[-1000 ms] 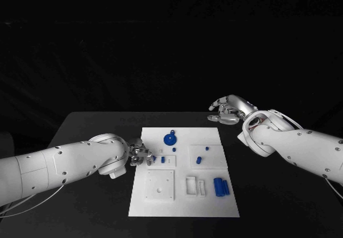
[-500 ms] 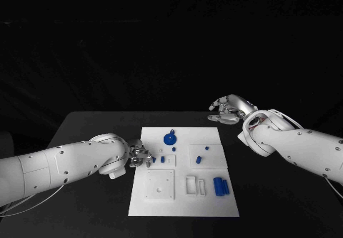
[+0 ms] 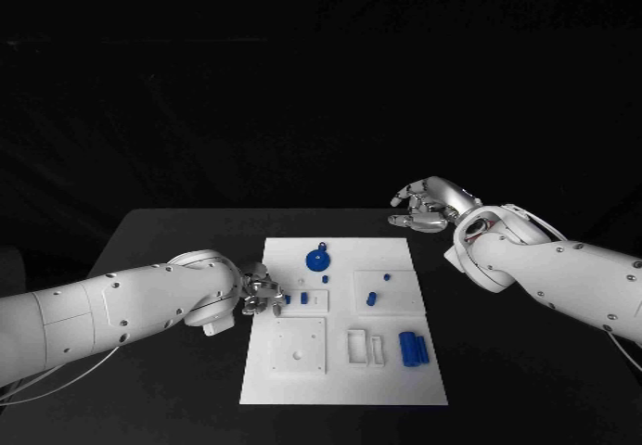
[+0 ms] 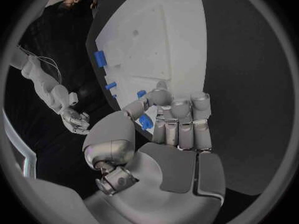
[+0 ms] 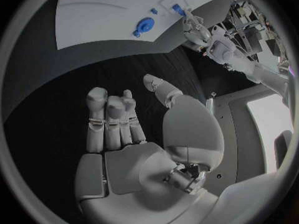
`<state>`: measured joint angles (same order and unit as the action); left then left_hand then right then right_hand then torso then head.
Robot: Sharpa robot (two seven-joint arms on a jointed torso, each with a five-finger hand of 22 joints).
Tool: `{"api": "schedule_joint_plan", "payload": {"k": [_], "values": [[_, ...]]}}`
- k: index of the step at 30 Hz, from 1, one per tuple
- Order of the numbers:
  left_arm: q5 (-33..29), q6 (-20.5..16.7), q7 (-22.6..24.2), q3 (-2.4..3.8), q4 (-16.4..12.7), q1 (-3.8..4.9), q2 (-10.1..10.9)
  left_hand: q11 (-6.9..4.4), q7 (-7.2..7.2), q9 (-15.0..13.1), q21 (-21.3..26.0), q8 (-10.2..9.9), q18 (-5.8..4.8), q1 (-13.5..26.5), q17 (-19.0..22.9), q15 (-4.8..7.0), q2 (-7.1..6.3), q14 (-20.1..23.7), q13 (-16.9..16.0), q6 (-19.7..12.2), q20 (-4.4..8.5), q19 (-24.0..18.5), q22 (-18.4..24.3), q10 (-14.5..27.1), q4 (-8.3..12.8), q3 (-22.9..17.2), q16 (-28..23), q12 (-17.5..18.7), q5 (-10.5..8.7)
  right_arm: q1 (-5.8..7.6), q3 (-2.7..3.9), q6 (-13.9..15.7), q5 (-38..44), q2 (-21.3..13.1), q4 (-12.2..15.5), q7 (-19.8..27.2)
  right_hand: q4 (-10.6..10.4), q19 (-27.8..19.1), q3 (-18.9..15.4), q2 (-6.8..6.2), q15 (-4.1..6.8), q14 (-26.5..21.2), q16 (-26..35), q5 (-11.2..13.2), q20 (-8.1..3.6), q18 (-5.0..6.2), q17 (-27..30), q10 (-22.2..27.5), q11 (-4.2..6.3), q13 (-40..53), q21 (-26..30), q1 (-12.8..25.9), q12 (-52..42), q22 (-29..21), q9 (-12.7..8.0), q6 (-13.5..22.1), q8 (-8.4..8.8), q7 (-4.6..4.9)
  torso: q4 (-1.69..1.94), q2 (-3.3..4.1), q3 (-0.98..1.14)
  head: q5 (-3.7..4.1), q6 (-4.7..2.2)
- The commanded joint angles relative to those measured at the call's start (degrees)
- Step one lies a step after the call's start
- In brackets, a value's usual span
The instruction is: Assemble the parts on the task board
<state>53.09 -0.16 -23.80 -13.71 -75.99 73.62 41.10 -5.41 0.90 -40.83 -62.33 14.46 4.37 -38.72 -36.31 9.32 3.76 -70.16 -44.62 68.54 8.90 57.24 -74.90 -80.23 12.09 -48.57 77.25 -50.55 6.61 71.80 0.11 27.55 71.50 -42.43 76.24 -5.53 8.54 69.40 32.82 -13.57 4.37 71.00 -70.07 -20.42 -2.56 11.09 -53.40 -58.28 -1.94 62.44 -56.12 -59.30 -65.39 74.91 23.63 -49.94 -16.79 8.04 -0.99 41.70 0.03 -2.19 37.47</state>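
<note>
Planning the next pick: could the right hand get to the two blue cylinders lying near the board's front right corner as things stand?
Probably yes. The right hand hangs empty behind the task board, and nothing stands between it and the blue cylinders; the left hand works at the left edge.

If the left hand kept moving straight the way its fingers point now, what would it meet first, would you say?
Most likely the small blue part right at its fingertips, which the left hand may already be pinching at the left edge of the white board. Depth is hard to judge.
</note>
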Motion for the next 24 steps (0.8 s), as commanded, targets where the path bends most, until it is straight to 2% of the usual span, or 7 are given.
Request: {"api": "schedule_joint_plan", "payload": {"k": [1, 10, 16, 20, 24], "values": [[-0.2, 0.9, 0.0, -0.01, -0.1, -0.08, -0.1, -0.05, 0.01, 0.1, -0.3, 0.1, -0.17, 0.5, 0.1, 1.47, 0.05, -1.1, 0.1, 0.3, 6.37, 0.4, -0.8, -0.3, -0.1, 0.0, 0.2, 0.0, -0.43, -0.04, 0.01, -0.6, 0.5, 0.1, 0.0, 0.3, -0.1, -0.2, 0.1, -0.03, 0.06, 0.0, 0.4, -0.2, -0.4, 3.91, -0.1, 0.4, 0.07, -0.1, 0.4, -0.7, -0.2, 0.9, -0.1, 0.1, -0.12, 0.32, -0.01, 0.02, 0.0, -0.01, -0.02], [-0.4, 0.4, 0.5, 0.0, 0.0, -0.08, -0.2, -0.04, 0.01, 0.2, -0.2, 0.1, -0.14, 1.1, 0.1, 1.42, -0.88, -1.1, 0.1, 0.4, 6.39, 0.4, -0.7, -0.4, -1.3, 0.1, 0.1, 0.1, -2.29, -0.07, 0.01, -0.6, 0.5, 0.1, 0.0, 0.3, -0.1, -0.2, 0.1, -0.02, 0.06, 0.0, 0.4, -0.2, -0.39, 3.91, -0.1, 0.4, 0.07, -0.1, 0.4, -0.7, -0.2, 0.9, -0.1, 0.1, -0.12, 0.32, -0.01, 0.01, 0.0, -0.02, -0.06], [-0.5, 0.2, 0.7, 0.0, 0.1, -0.08, -0.3, -0.05, -0.01, 0.3, -0.2, 0.1, -0.07, 1.2, 0.1, 1.43, -2.99, -1.2, 0.1, 0.4, 6.45, 0.5, -0.7, -0.5, -2.0, 0.3, 0.1, 0.1, -3.38, -0.09, 0.01, -0.6, 0.5, 0.1, -0.1, 0.2, 0.0, -0.2, 0.1, -0.01, 0.06, 0.0, 0.4, -0.2, -0.39, 3.91, -0.1, 0.4, 0.07, -0.1, 0.4, -0.7, -0.2, 0.9, -0.1, 0.1, -0.12, 0.32, -0.03, 0.0, 0.0, 0.0, -0.06], [-0.6, 0.3, 0.8, 0.0, 0.1, -0.08, -0.3, -0.03, 0.02, 0.3, -0.3, 0.1, -0.02, 1.1, 0.1, 1.43, -4.97, -1.2, 0.1, 0.4, 6.47, 0.6, -0.7, -0.5, -2.3, 1.0, 0.1, 0.1, -3.72, -0.1, 0.01, -0.6, 0.5, 0.1, -0.1, 0.2, 0.0, -0.2, 0.1, -0.01, 0.06, 0.0, 0.4, -0.2, -0.39, 3.91, -0.1, 0.4, 0.07, -0.1, 0.4, -0.7, -0.2, 0.9, -0.1, 0.1, -0.12, 0.32, -0.02, 0.02, 0.02, 0.02, -0.07], [-0.7, 0.3, 0.9, 0.0, 0.2, -0.08, -0.3, -0.01, 0.03, 0.2, -0.3, 0.1, 0.01, 0.9, 0.1, 1.43, -5.76, -1.1, 0.1, 0.3, 6.49, 0.6, -0.6, -0.5, -2.4, 1.6, 0.1, 0.1, -3.73, -0.11, 0.01, -0.6, 0.5, 0.1, -0.1, 0.2, 0.0, -0.2, 0.1, -0.01, 0.06, 0.0, 0.4, -0.2, -0.39, 3.91, -0.1, 0.4, 0.07, -0.1, 0.4, -0.7, -0.2, 0.9, -0.1, 0.1, -0.12, 0.32, 0.0, 0.02, 0.03, 0.02, -0.04]]}}
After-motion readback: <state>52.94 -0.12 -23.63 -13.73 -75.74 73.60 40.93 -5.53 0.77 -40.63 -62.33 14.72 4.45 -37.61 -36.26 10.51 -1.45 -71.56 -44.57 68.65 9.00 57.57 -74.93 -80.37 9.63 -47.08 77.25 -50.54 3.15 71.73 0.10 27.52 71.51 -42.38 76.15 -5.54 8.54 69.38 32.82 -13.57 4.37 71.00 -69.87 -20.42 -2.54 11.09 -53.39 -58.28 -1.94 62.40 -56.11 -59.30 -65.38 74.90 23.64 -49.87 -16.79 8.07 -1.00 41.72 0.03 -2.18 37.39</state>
